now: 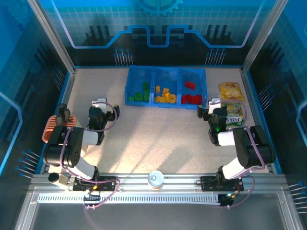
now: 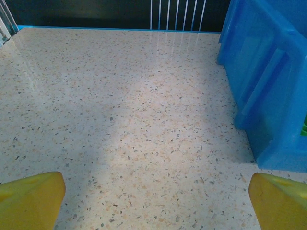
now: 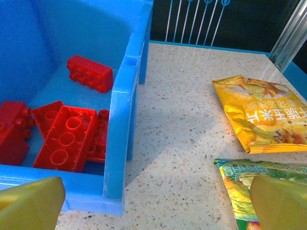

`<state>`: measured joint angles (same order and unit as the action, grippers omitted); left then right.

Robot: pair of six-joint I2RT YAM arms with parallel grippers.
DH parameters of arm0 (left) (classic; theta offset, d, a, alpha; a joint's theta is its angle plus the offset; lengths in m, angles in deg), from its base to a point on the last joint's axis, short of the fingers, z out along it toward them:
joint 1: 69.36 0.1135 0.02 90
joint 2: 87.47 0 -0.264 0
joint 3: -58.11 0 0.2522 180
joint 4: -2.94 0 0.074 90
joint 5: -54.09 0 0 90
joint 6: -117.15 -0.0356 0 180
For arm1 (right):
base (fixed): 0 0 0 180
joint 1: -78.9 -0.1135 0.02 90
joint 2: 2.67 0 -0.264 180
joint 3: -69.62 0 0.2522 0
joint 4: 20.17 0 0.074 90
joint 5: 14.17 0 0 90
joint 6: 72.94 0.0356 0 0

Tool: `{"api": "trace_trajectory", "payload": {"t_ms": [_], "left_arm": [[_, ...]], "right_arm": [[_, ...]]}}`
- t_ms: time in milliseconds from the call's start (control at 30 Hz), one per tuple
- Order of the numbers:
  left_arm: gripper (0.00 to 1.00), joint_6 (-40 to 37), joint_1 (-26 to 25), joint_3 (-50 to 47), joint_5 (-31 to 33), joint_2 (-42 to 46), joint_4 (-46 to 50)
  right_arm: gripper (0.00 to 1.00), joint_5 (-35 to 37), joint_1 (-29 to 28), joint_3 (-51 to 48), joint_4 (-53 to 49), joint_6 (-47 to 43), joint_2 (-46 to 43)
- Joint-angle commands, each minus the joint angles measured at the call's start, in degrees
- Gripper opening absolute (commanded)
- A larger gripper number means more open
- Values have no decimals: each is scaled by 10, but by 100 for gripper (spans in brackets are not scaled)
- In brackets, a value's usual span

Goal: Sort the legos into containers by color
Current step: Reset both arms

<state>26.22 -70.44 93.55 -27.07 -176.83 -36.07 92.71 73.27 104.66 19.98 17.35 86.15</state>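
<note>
Three side-by-side compartments make up the translucent blue plastic tray [image 1: 139,75] at the far middle of the speckled surface [image 1: 158,139], and I have broad open room between it and both arms. Small green studded plastic bricks [image 1: 141,93] lie in the left compartment, yellow bricks [image 1: 165,96] in the middle, red bricks [image 3: 67,139] in the right. My left claw [image 2: 156,201] stands wide open and empty, the tray's corner ahead on its right. My right claw [image 3: 153,203], equally spread and empty, faces the tray's near right corner. Its wrist camera resolves the studs, plus the yellow snack packet [image 3: 261,115] and green snack packet [image 3: 240,177], better than overhead.
</note>
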Motion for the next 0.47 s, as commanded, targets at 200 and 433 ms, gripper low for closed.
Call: {"api": "trace_trajectory", "payload": {"t_ms": [200,433], "left_arm": [[99,8,-2,3,-14,6,0],[99,10,6,6,-35,6,5]], "right_arm": [[100,1,-7,2,1,6,-4],[100,0,-6,3,-1,6,-4]]}}
